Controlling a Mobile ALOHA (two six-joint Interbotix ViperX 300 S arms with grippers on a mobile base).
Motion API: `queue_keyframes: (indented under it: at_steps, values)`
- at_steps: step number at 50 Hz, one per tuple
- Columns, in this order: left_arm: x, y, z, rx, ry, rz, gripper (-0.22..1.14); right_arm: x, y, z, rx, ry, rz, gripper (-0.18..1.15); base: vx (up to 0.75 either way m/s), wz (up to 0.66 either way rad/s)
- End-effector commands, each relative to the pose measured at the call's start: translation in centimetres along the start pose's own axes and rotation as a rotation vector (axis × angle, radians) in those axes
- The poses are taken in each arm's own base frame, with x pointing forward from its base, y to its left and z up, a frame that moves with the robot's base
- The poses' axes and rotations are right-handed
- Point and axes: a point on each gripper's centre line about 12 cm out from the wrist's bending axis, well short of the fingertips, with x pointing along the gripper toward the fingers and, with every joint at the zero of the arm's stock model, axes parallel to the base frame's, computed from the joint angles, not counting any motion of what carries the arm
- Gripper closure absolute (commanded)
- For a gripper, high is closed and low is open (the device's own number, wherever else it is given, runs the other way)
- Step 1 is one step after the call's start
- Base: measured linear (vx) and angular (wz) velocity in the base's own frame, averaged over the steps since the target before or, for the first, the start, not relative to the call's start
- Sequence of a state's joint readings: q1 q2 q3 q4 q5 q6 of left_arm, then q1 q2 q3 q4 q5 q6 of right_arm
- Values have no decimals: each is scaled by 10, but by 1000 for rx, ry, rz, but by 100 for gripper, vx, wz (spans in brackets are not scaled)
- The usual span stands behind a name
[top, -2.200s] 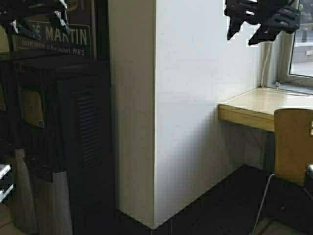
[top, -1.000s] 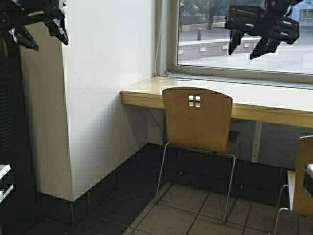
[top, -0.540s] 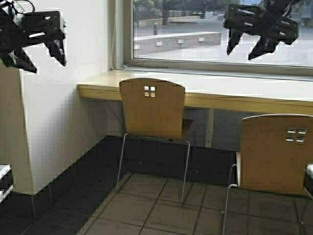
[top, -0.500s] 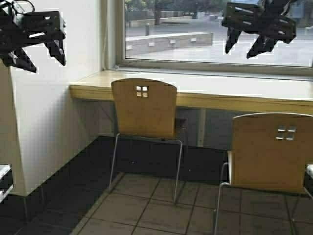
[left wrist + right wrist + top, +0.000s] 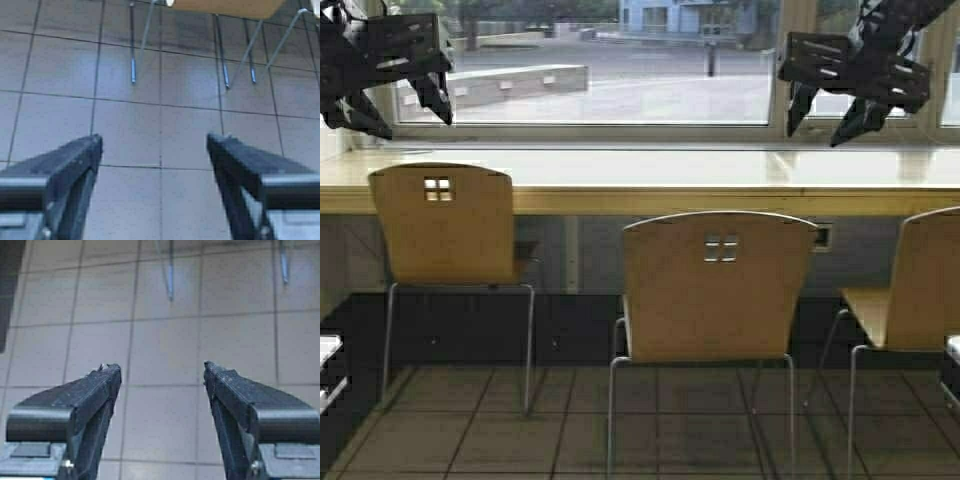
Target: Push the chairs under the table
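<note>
Three chairs (image 5: 718, 285) now face table (image 5: 640, 182) — robot turned; both grippers' fingers wide, raised

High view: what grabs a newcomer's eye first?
Three plywood chairs stand pulled out from the long table: the middle chair nearest and dead ahead, the left chair farther back, the right chair cut off by the frame. Both open grippers, left and right, hang high, holding nothing.

Both arms are raised high and apart. The left hand (image 5: 405, 105) and the right hand (image 5: 830, 118) point downward, fingers spread wide (nothing between them), each hanging free in the air.
</note>
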State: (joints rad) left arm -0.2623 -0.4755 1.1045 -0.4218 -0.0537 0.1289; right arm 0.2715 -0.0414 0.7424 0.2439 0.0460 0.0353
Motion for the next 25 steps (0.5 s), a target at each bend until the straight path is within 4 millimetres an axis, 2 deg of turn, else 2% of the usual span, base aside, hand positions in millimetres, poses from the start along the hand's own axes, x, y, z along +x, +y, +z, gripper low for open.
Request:
queue_keyframes:
  at_steps: [1,12,25]
  values:
    - [0,-1,6,-11,-8,-4,-3,6,0,1,46,3,0,9,-2,-48]
    - [0,-3,9,-48,-9,-7,-3,5,-2,-7,82,8,-5,9,2,-35]
    - [15,-6,19,-122,5,-3,-3,13,-10,-14,286,-42,-37,9,10,-14]
